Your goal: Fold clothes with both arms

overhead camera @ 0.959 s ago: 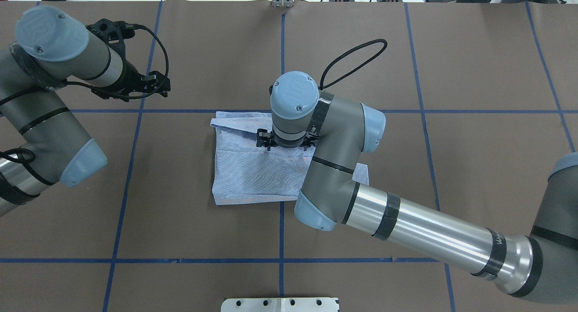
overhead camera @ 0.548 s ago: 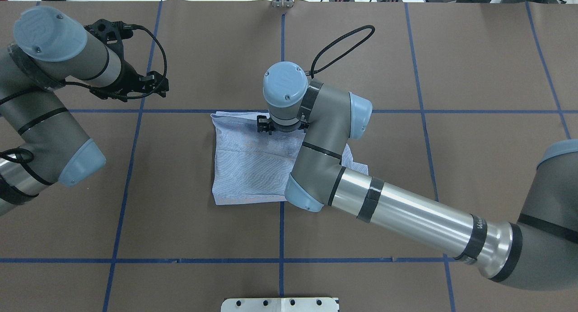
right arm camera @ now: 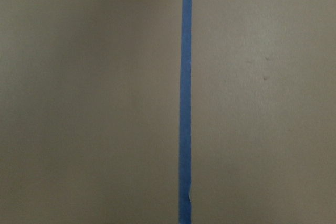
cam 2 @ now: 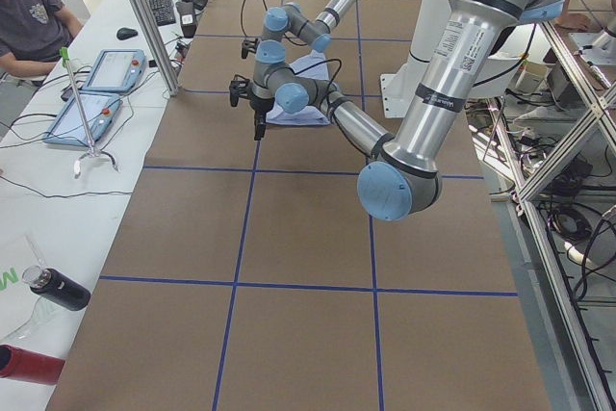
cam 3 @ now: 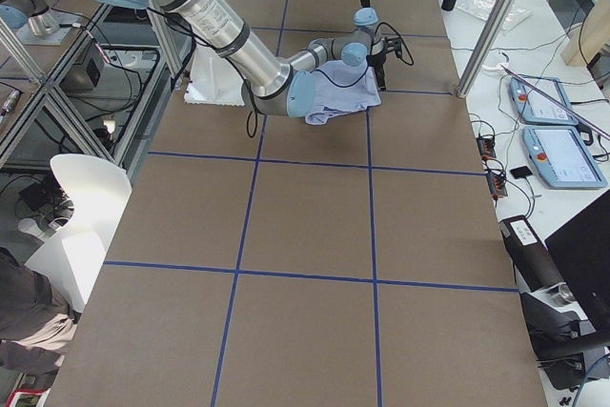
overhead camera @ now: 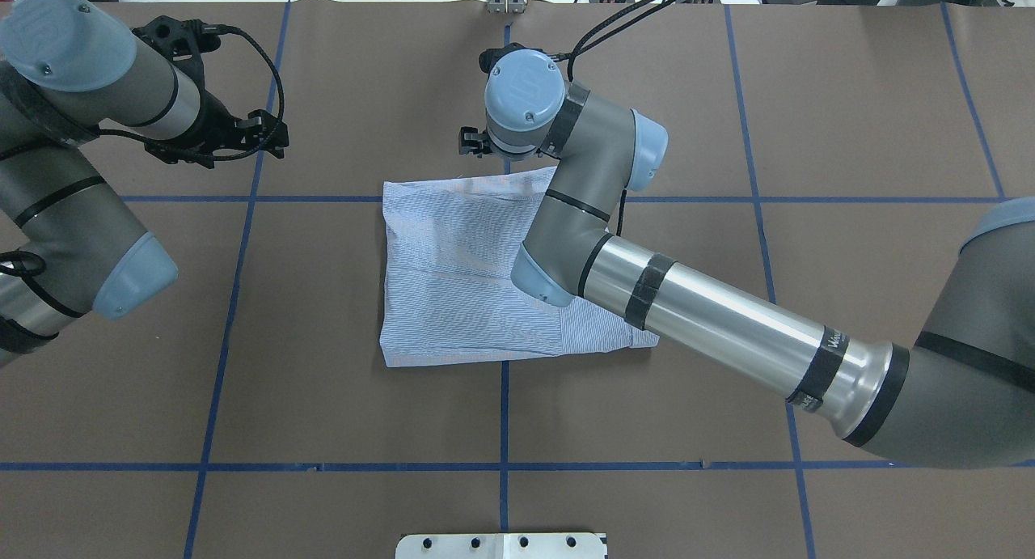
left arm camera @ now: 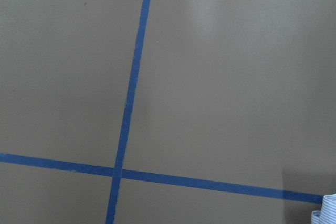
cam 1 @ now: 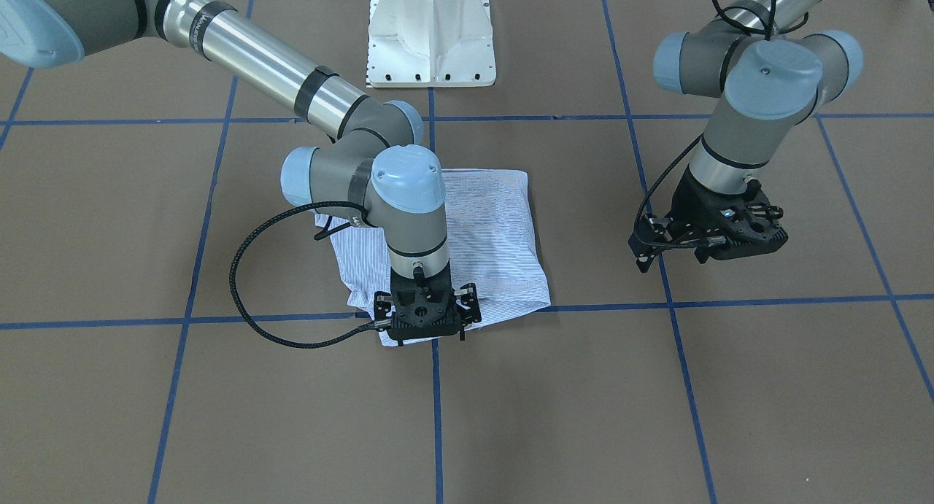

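The striped shirt (overhead camera: 461,276) lies folded into a flat rectangle at the table's middle; it also shows in the front-facing view (cam 1: 496,227). My right gripper (overhead camera: 477,144) hangs just past the shirt's far edge, over a blue tape line (right arm camera: 185,98). In the front-facing view it (cam 1: 425,335) points down at that edge. Its wrist view shows only bare table, no cloth. My left gripper (overhead camera: 242,138) hovers over bare table to the shirt's far left (cam 1: 711,250). A shirt corner (left arm camera: 326,212) shows in its wrist view. Neither gripper's fingers show clearly.
The brown table cover carries a grid of blue tape (overhead camera: 504,466). The white pedestal base (cam 1: 430,37) stands at the robot's side. A metal plate (overhead camera: 501,545) sits at the near edge. A side table with tablets (cam 2: 96,93) runs along the far side.
My right gripper has moved from over the shirt's middle out past its far edge. The raised flap at that edge now lies flat. My left arm has drawn back slightly.
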`<state>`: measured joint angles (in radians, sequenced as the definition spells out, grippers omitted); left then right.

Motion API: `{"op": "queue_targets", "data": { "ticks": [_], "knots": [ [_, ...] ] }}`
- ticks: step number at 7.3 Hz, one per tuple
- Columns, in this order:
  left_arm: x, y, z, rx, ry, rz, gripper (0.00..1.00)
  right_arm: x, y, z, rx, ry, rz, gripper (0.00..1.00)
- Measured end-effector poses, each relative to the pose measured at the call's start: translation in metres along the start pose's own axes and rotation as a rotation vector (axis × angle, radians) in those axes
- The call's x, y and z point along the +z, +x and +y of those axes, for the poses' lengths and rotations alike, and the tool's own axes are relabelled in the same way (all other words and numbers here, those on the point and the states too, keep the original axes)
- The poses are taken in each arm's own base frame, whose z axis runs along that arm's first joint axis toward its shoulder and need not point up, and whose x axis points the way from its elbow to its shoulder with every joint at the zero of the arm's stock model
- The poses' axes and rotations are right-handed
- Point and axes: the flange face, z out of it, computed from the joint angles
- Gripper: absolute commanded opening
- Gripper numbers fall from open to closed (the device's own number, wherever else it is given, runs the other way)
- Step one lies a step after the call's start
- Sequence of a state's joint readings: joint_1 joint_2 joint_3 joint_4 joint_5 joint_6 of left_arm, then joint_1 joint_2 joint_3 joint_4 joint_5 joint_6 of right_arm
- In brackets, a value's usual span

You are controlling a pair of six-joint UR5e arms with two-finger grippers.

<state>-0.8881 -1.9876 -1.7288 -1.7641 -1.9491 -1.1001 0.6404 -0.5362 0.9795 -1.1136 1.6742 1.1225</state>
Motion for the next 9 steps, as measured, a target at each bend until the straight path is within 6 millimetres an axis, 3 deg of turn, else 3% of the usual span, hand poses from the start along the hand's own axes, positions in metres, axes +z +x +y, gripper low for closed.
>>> {"op": "queue_targets", "data": {
  "ticks": [2, 4, 6, 8, 9],
  "knots": [
    [-0.01, -0.005, -0.004, -0.009, -0.002, 0.008, 1.0, -0.02, 0.008, -0.02, 0.006, -0.013, -0.025, 1.0],
    [-0.035, -0.023, 0.007, 0.013, 0.011, 0.034, 1.0, -0.065, 0.058, -0.044, 0.026, -0.12, 0.006, 1.0],
    [-0.066, -0.07, 0.012, 0.08, 0.029, 0.044, 1.0, -0.121, 0.153, -0.07, -0.004, -0.231, 0.023, 1.0],
    [-0.087, -0.142, -0.001, 0.229, 0.049, -0.006, 1.0, -0.164, 0.281, -0.078, -0.129, -0.274, 0.055, 1.0],
    [-0.1, -0.194, -0.019, 0.292, 0.04, -0.023, 1.0, -0.184, 0.358, -0.082, -0.191, -0.301, 0.058, 1.0]
  ]
}}
